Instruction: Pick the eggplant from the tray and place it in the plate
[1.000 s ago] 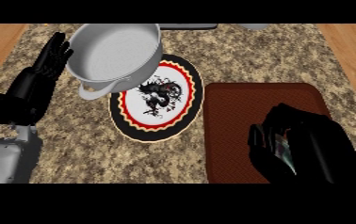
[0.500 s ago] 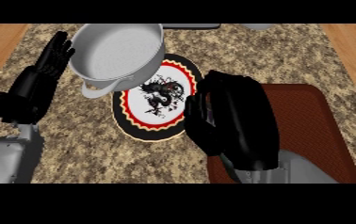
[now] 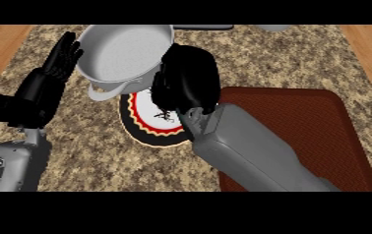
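While our right hand (image 3: 187, 78) hangs curled over the plate (image 3: 149, 132), left of the tray (image 3: 305, 120), we judge the hidden eggplant inside it: light, slippery, best wrapped around its thick middle.

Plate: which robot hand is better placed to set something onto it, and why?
Right. The right hand is over the plate; the left hand rests open at the view's left, beside the pot.
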